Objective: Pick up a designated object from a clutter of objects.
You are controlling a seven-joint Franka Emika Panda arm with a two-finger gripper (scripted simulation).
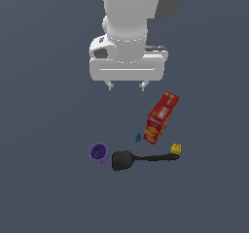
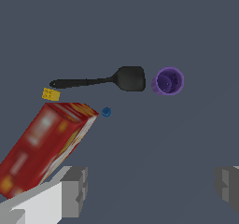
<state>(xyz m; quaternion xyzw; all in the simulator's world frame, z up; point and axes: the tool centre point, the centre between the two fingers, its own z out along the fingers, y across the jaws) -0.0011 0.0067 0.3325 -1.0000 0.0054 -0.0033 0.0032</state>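
The gripper (image 1: 126,86) hangs high above the floor with its two fingers spread wide apart. It holds nothing.

The purple cup (image 1: 98,153) is the thing to grab. It stands upright, open end up, well below the gripper and off toward the exterior view's left. Nothing touches it yet.

Just beside the cup lies the black spatula (image 1: 141,158). Its flat blade sits very close to the cup. The red box (image 1: 161,118) leans below the gripper toward the exterior view's right. A tiny blue piece (image 1: 138,138) sits next to the box, and a small yellow cube (image 1: 176,148) sits by the end of the spatula handle.

Here is what could go wrong, I think. If the gripper comes down a bit off, one finger could land on the spatula blade and push it. It could also bump the cup's rim and tip the cup over. The cup gets narrower toward one end, so it might slip out of a weak squeeze.
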